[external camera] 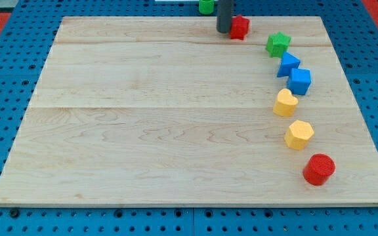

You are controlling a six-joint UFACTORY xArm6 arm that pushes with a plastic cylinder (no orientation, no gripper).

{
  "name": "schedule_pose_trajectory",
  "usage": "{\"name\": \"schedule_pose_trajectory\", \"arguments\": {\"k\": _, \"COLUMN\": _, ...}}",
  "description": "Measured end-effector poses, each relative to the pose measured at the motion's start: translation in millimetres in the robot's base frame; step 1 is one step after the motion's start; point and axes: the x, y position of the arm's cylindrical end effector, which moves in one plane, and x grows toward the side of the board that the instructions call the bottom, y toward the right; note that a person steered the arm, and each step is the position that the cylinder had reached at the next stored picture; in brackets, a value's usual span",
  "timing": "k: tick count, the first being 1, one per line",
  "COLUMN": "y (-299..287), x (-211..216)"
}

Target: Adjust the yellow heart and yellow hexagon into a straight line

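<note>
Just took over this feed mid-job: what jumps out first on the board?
A curved chain of blocks runs down the view's right side: green star, two blue blocks, yellow heart, yellow hexagon, red cylinder. At the view's top, my tip sits just left of a red block, far from both yellow pieces. The wooden board is otherwise bare.

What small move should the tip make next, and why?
Probably push the red block right toward the green star. My tip sits beside the red block, far from both yellow pieces. The heart lies up and left of the yellow hexagon, within the curved chain of blocks.
</note>
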Motion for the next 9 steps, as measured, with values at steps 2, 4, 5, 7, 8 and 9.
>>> {"name": "schedule_pose_trajectory", "arguments": {"k": 2, "y": 69.0, "x": -1.9}}
{"name": "schedule_pose_trajectory", "arguments": {"k": 4, "y": 28.8, "x": -38.1}}
{"name": "schedule_pose_trajectory", "arguments": {"k": 5, "y": 34.0, "x": -38.4}}
{"name": "schedule_pose_trajectory", "arguments": {"k": 7, "y": 51.0, "x": -37.1}}
{"name": "schedule_pose_trajectory", "arguments": {"k": 8, "y": 13.5, "x": -20.7}}
{"name": "schedule_pose_trajectory", "arguments": {"k": 9, "y": -9.2, "x": 63.5}}
